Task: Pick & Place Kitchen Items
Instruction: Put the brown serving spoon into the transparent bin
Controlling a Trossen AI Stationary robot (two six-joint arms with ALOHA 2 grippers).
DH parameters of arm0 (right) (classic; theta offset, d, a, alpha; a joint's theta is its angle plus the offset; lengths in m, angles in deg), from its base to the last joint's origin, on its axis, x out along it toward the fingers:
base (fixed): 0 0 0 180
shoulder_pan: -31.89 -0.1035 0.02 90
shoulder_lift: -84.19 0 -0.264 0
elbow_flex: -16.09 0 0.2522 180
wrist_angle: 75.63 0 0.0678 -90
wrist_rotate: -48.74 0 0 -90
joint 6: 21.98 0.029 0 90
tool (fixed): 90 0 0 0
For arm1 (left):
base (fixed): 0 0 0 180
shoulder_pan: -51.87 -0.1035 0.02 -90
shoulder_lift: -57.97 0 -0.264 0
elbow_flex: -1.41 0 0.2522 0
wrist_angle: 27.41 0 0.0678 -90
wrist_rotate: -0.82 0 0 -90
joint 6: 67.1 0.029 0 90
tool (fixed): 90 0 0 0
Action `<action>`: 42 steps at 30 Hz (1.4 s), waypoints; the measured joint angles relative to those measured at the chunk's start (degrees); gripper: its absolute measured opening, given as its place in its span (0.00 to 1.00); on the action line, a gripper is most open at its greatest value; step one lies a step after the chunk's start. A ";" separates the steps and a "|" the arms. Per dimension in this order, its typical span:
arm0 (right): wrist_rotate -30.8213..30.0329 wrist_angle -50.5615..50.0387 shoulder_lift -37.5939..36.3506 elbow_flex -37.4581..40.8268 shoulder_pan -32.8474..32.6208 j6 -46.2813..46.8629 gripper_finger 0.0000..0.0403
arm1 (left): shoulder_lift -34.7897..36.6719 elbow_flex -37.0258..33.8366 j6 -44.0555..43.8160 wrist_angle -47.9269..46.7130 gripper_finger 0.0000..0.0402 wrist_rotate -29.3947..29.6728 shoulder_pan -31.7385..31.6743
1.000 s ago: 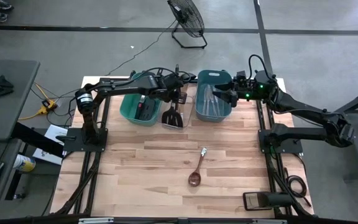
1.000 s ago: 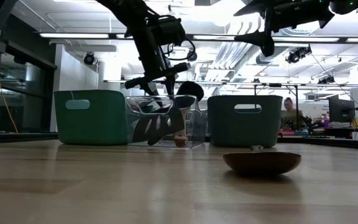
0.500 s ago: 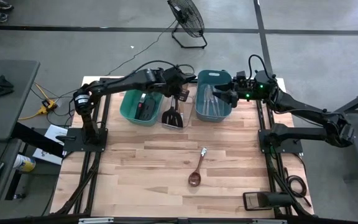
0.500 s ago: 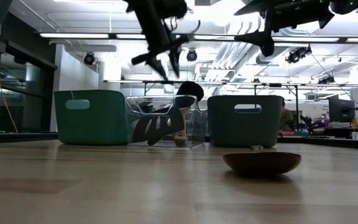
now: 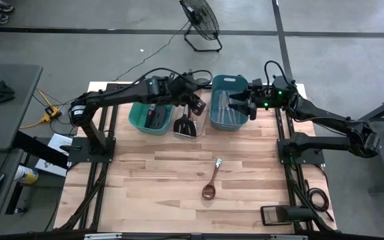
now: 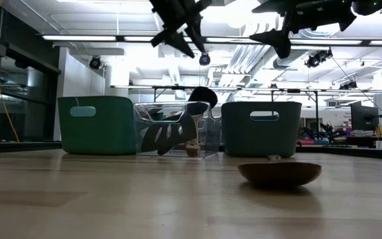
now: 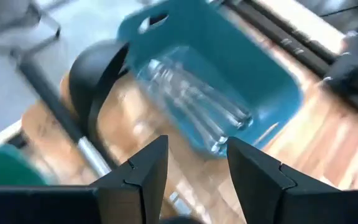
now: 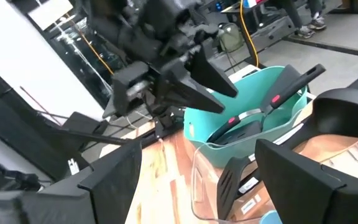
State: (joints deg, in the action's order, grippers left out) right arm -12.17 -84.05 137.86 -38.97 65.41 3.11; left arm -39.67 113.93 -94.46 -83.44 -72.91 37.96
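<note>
A wooden spoon (image 5: 211,181) lies alone on the table's middle, its bowl (image 6: 279,174) toward the near edge. Along the far edge stand three bins. The green bin (image 5: 137,119) holds black, red-handled utensils (image 8: 272,99). The clear bin (image 6: 171,129) holds black spatulas (image 5: 184,124) and a ladle (image 6: 203,97) leaning on its wall. The blue bin (image 7: 272,81) holds silver cutlery (image 7: 197,102). My left gripper (image 7: 194,162) hangs open and empty high above the clear bin (image 5: 187,133). My right gripper (image 8: 197,180) waits open above the blue bin (image 5: 229,83).
A floor fan (image 5: 202,23) stands beyond the far edge. A black device (image 5: 282,215) lies at the near right corner. The arms' frames (image 5: 95,167) run along both table sides. Bare wood lies around the spoon across the near half.
My left gripper has risen from just above the clear bin's rim to well above it, rolling about its own axis as it went, with nothing between its fingers. The utensils in the bins and the wooden spoon have stayed put.
</note>
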 joint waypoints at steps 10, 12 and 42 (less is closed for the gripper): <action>1.26 -0.90 0.00 0.00 0.02 -1.42 0.76 | 0.21 -2.26 8.33 10.86 0.41 -0.63 3.94; 1.27 -1.01 0.00 0.00 0.00 -1.50 0.76 | 0.34 -5.24 9.09 14.60 0.41 -2.52 4.00; -2.20 -8.89 0.00 0.00 -16.80 -27.77 0.76 | 16.33 -30.05 -0.87 36.61 0.41 -3.40 8.03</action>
State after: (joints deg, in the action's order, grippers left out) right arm -14.37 -92.94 137.86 -38.97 48.61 -24.66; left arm -23.34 83.88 -95.33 -46.82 -76.32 45.99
